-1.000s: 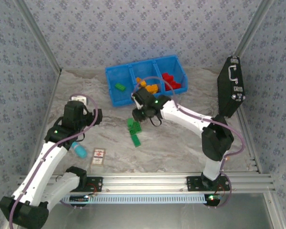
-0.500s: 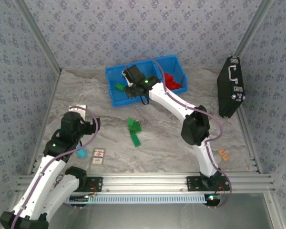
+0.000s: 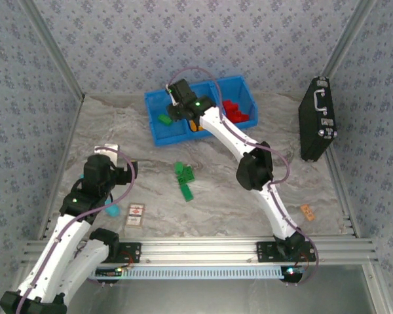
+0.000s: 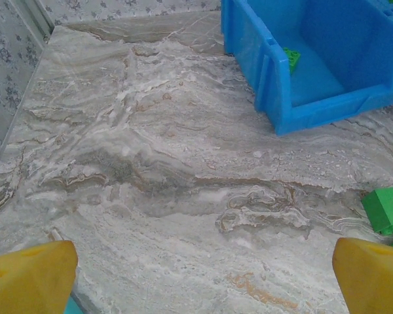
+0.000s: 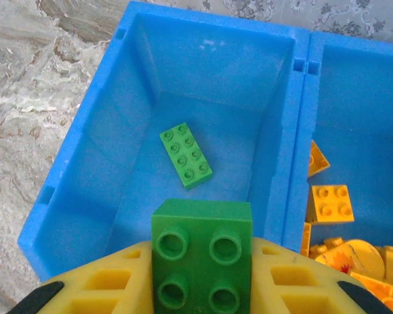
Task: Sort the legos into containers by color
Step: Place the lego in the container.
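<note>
My right end effector (image 5: 203, 252): clamped on one green brick, its yellow fingers (image 5: 111, 284) pressed against two opposite sides; in the top view it hangs over the bin's left end (image 3: 180, 104)
Held brick (image 5: 202, 226): bright green, square, four round raised studs on top in two rows of two, glossy plastic, sitting level in my grip above the near end of the left compartment
Bin (image 5: 72, 163): bright blue plastic, three open-topped compartments side by side, standing at the far side of the bench (image 3: 249, 196)
Left compartment: one green brick (image 5: 186, 156) lying flat on its floor, long, eight studs in two rows of four, turned at a slant to the walls; the left wrist view shows a corner of it behind the bin wall (image 4: 290, 60)
Middle compartment: orange-yellow bricks (image 5: 332, 201) heaped together, one with four studs facing up
Right compartment: red bricks (image 3: 234, 110) in a small pile
Loose bricks: a few green ones (image 3: 185, 176) grouped on the bench in front of the bin, well apart from it; one shows at the right edge of the left wrist view (image 4: 388, 209)
My left end effector (image 4: 203, 275): fingers spread wide apart, nothing between them, above bare bench near the left side (image 3: 108, 154)
</note>
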